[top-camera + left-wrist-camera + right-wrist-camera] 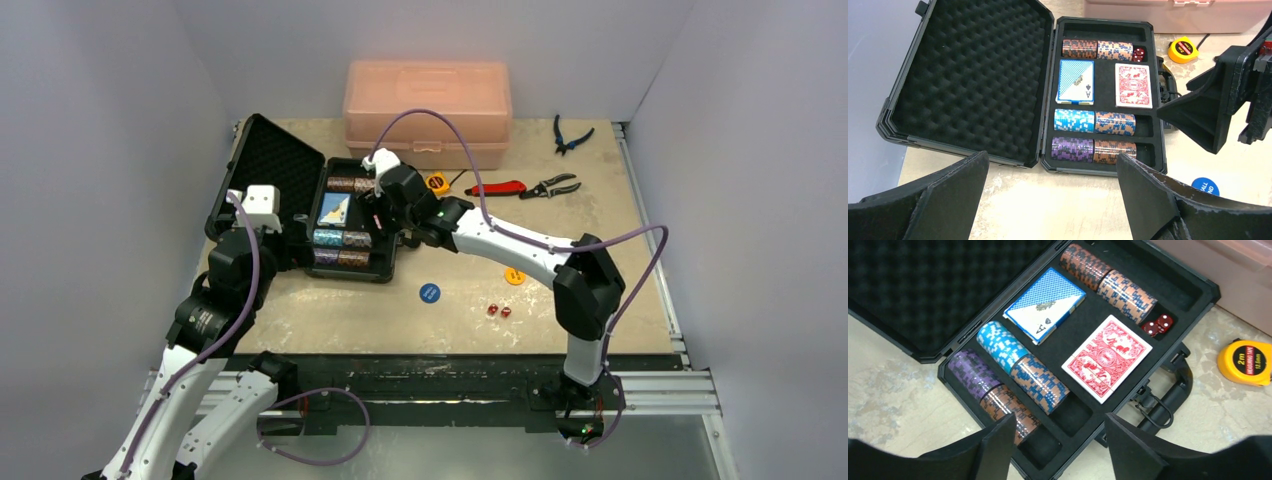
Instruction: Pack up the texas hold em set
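The left gripper (1050,165) stood at its widest, both fingers (948,200) bare and nothing held. It was poised short of the near edge of the case (1158,145).

Behind the right gripper (1059,421), back toward its arm's base, three items lay loose on the table (330,320). These were a blue disc (429,292) near the case, a yellow disc (514,275) further off, and two loose dice (499,311) side by side.

The case lay open and flat just ahead of the left gripper. Its foam-lined lid (973,75) was thrown back to that gripper's left.

The right gripper hung over the handle side of the case with its jaws well parted and nothing between them. Directly ahead of its fingertips the red deck (1107,357) lay face down in its recess. The blue deck (1045,304) lay in the next recess beyond. Chip stacks (1020,367) filled two rows to the gripper's left and a third row on the far side of the decks. A pair of red dice (1158,324) sat in the case at the end of that third row.

The carrying handle (1168,400) jutted out to the gripper's right. A yellow tape measure (1248,361) lay on the table further to that side.

Beyond the right gripper were red-handled pliers (548,186) and blue-handled cutters (570,135). A closed pink box (428,110) stood against the back wall.
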You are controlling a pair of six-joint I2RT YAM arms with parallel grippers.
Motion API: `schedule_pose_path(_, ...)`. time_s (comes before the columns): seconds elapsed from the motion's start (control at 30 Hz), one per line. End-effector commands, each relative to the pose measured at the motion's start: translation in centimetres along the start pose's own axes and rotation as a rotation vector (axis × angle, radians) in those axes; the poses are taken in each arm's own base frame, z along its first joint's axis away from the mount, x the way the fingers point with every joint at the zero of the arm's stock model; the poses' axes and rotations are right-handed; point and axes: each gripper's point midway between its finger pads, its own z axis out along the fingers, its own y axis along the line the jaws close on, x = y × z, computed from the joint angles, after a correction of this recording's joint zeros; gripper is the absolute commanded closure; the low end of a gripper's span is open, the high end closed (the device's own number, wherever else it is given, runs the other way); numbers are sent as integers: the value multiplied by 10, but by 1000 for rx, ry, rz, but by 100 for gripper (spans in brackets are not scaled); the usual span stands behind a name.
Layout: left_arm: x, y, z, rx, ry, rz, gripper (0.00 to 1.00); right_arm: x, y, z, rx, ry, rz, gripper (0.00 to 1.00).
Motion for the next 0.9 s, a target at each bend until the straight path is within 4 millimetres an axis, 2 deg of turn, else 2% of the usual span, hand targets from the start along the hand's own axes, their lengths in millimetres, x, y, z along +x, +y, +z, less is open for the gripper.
schedule_pose_path(0.0,-3,-2,2,4,-17,-20,0,-18,-7,-14,42,-76,30,28)
schedule_pose_path(0.27,-3,-2,2,6,-16,-21,0,-18,-25,-34,123,-114,66,20)
schedule_pose_path(0.43,-4,-3,2,10,-19,-22,0,-16,-40,-48,186,-155,77,2)
schedule_pose_path(0.6,-4,-4,2,15,-19,-24,0,-18,-52,-60,245,-188,101,1)
schedule_pose_path(0.73,-4,-5,1,23,-18,-26,0,-16,-77,-69,383,-211,154,1)
schedule_pose_path(0.87,-5,-6,0,28,-21,-27,0,-6,-105,-77,516,-196,241,1)
